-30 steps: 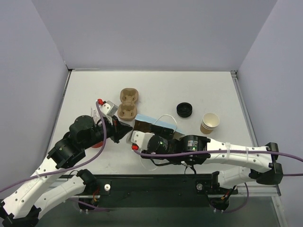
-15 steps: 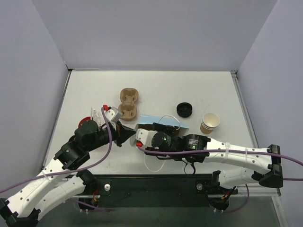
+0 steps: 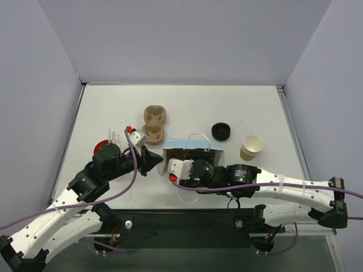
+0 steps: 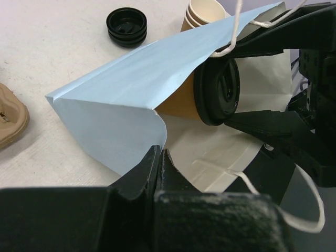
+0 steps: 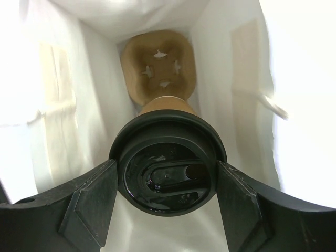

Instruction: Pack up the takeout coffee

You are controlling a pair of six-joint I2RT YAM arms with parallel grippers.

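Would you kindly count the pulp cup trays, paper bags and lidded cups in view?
Pulp cup trays: 2
Paper bag: 1
Lidded cup: 1
Total: 4

Brown cup point(image 4: 176, 103), black lid point(image 4: 217, 90); light blue bag point(image 4: 121, 100).

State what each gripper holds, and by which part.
Right gripper: brown cup, by its black lid. Left gripper: blue bag, pinched at its mouth edge.

The left pincer point(image 3: 161, 161) is still at the blue bag point(image 3: 195, 145); the red cup point(image 3: 102, 145) (mostly covered before) shows.
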